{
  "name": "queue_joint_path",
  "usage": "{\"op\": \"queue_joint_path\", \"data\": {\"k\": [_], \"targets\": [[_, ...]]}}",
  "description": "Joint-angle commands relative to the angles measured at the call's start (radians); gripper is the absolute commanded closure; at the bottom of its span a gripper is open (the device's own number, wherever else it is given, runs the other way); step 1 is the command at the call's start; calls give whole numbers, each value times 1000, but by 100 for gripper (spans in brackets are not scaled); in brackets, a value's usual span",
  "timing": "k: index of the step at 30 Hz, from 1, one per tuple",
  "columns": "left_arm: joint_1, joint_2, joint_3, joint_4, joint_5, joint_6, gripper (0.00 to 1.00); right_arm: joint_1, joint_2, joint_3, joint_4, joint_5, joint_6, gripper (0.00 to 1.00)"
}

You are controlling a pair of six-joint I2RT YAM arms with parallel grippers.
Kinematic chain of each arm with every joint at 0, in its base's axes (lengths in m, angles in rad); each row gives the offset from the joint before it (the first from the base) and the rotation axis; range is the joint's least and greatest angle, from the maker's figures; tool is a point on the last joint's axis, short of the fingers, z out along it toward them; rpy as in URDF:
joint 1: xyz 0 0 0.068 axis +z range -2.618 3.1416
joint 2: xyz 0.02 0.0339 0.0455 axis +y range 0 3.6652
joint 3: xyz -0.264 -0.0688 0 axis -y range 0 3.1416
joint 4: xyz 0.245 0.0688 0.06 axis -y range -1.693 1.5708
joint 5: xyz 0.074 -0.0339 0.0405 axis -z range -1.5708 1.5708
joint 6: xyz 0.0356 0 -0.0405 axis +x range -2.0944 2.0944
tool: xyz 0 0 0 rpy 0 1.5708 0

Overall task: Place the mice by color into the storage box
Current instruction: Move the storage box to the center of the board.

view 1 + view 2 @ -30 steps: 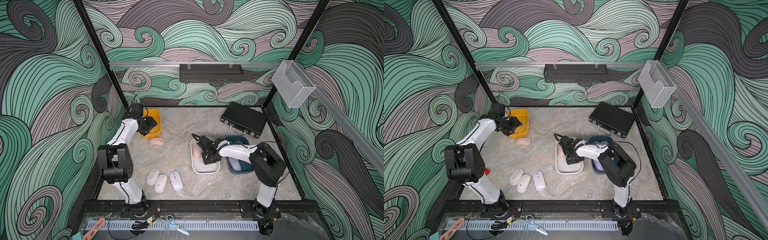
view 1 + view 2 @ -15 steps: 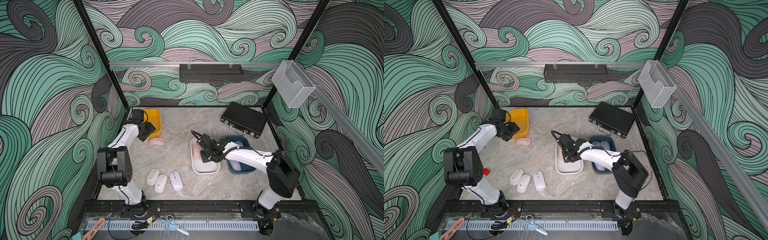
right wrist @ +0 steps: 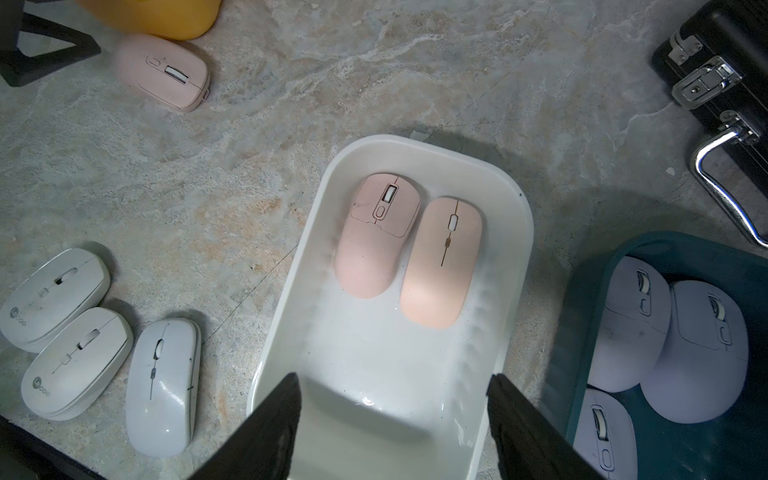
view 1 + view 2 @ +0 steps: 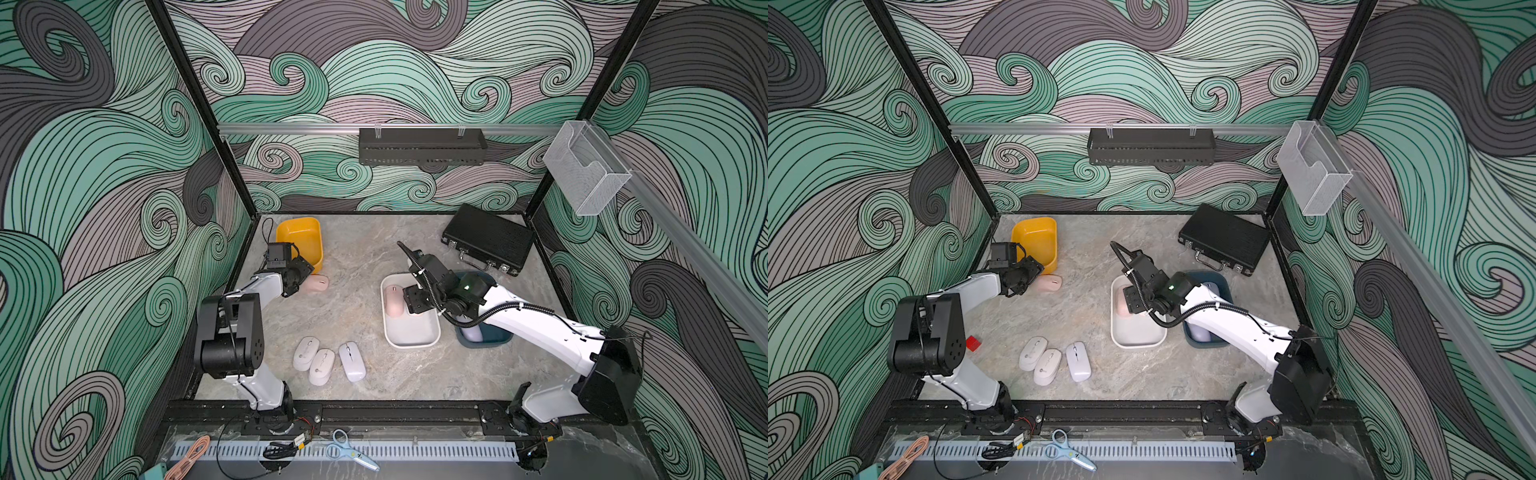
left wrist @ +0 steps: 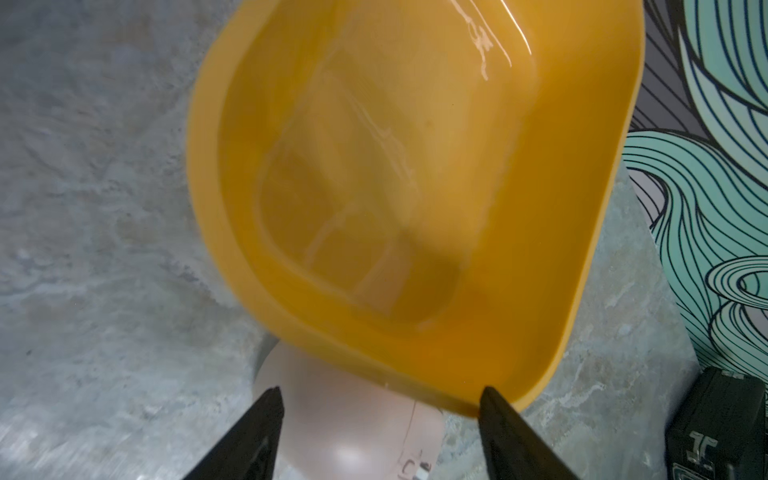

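1. A rose-pink oval wireless mouse (image 3: 376, 237) and a peach-pink oval wireless mouse (image 3: 442, 262) lie side by side, touching, at the far end of a white oblong plastic tray (image 3: 519, 216) near the table's centre.
2. A third pink oval mouse (image 4: 316, 284) sits on the grey marble-look tabletop (image 4: 357, 257) at 10 o'clock. It is just beside the near end of a yellow plastic tub (image 4: 299, 232), which stands at 11 o'clock.
3. Three lavender oval mice (image 3: 698, 353) lie packed together in a dark teal plastic tub (image 3: 582, 291), just beside the tray at its 3 o'clock.
4. Three off-white oval mice (image 4: 328, 363) line up on the bare table at 7 o'clock.
5. The right gripper (image 3: 395, 378) hangs over the tray's near end, jaws spread, holding nothing.
6. The left gripper (image 5: 379, 390) is released, with one jaw on either side of the third pink oval mouse. Whether the jaws touch it cannot be told.
7. A black hard case with metal latches (image 4: 488, 239) lies at 1 o'clock.
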Motion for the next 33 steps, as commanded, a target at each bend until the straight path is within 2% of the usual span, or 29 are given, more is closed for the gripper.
{"op": "queue_joint_path", "data": {"k": [1,7,17,29,33], "targets": [[1,42,25,56,-6,30,27,-6,-42,-26,-14,28,-14,28],[-12,88,15,108,40,39,28,-9,-68,-36,-11,34,-22,28],[-123,24,-10,111,16,103,28,-17,-79,-38,1,37,-37,26],[-269,-70,-155,153,-2,69,28,-34,-134,-55,-9,80,-61,20],[-286,-118,-148,129,-7,77,27,-40,-131,-50,-8,78,-69,19]]}}
